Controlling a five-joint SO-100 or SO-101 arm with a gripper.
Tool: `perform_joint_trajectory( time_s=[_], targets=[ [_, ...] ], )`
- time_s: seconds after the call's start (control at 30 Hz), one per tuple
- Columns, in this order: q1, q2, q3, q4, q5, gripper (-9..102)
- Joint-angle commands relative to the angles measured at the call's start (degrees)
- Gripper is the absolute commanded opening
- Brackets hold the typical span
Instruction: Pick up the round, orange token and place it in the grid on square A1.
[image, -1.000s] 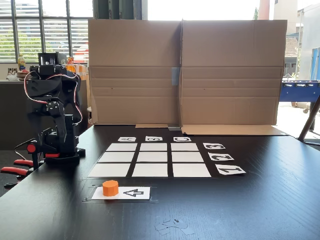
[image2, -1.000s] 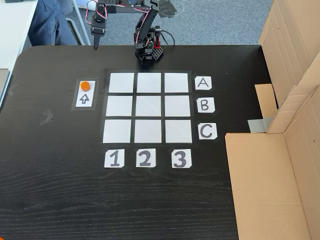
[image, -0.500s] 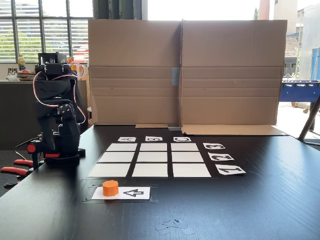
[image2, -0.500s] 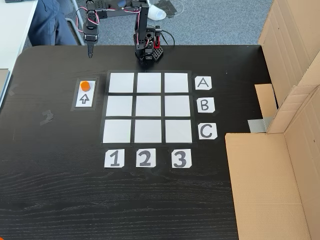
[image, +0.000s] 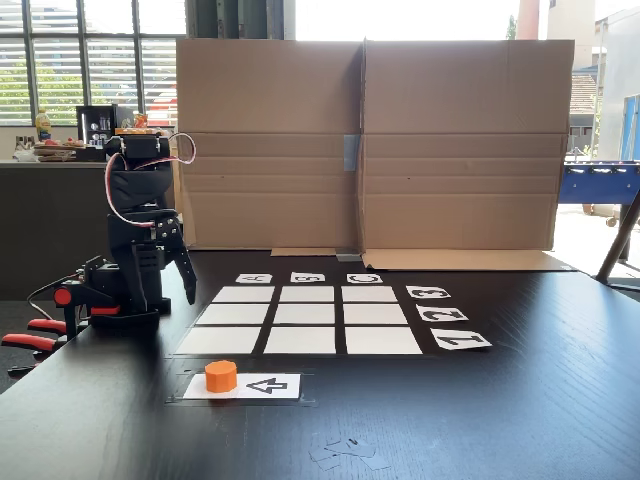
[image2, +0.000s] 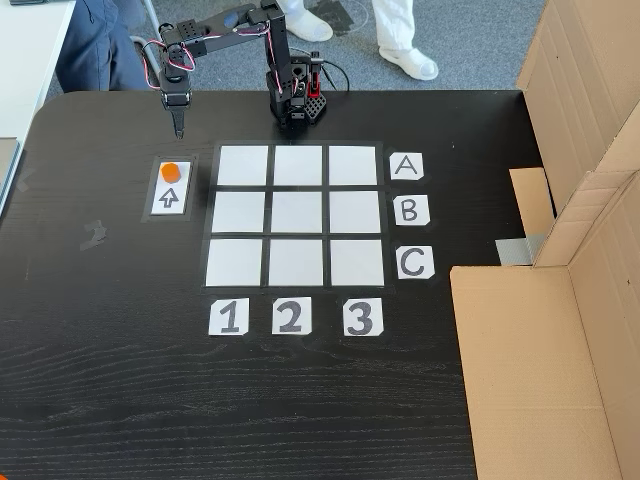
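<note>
Overhead, we see the gripper (image2: 179, 128) hanging tip-down above the black table (image2: 120, 380), near the token (image2: 171, 172) but apart from it; we cannot tell whether its fingers are apart or together. That orange token sits on the arrow card (image2: 170, 188), just left of the grid (image2: 296, 214), square A1 (image2: 243, 165) bare.

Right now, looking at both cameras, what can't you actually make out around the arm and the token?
- Gripper in the top-down fixed view: too small and seen edge-on, so open or shut cannot be told.
- Letter cards in the low fixed view: foreshortened, barely legible.
- Token: its side is not visible from above.
- Person's legs: cut off by the top edge.
</note>
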Motion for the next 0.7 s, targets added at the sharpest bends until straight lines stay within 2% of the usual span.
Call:
perform_joint_trajectory(
  time_s=[0.0,0.67],
  targets=[
    [-1.8,-1.5,-3.5,-0.1,1.1,24],
    [-4.6,-18.8,-16.8,-0.3,2.0,28]
  ],
)
